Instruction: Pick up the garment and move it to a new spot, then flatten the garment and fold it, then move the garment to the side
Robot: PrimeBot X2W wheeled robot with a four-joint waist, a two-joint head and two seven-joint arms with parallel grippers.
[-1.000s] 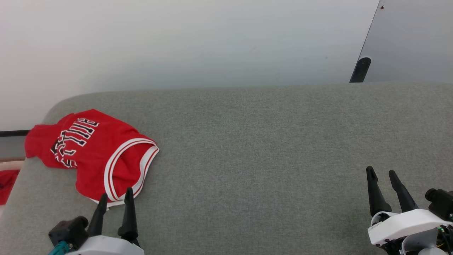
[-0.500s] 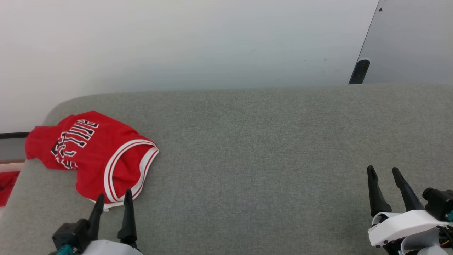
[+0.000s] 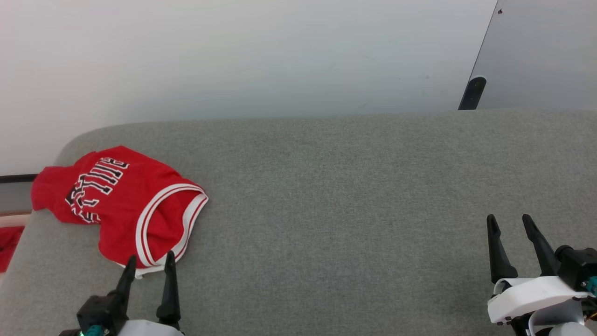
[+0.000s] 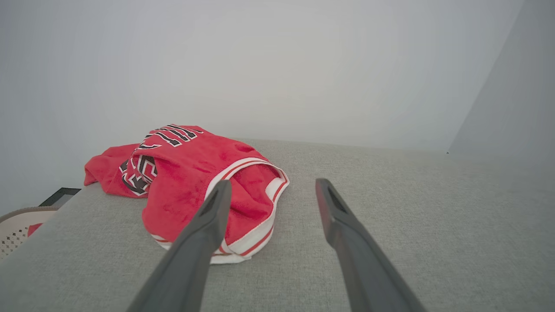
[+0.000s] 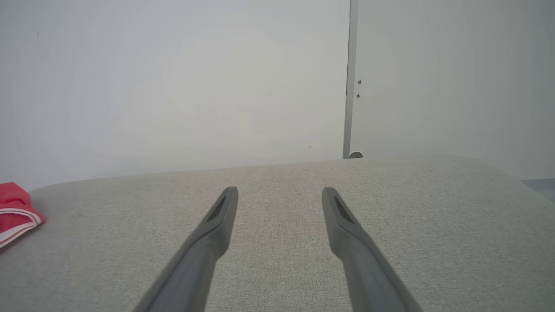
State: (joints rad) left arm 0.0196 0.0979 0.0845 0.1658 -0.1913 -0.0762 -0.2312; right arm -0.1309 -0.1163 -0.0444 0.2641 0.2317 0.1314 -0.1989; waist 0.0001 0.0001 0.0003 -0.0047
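A pale wall (image 3: 233,56) backs the grey padded bench (image 3: 326,186), and a grey door panel (image 3: 541,51) stands at the far right. The garment (image 3: 116,200) lies crumpled on the bench's left end, with nothing on top of it. Its striped opening faces the left claw (image 3: 150,257), which is spread wide and empty at the hem. The right claw (image 3: 508,218), also wide and empty, sits well apart over bare fabric. A red scrap (image 3: 8,245) lies past the bench's left edge.
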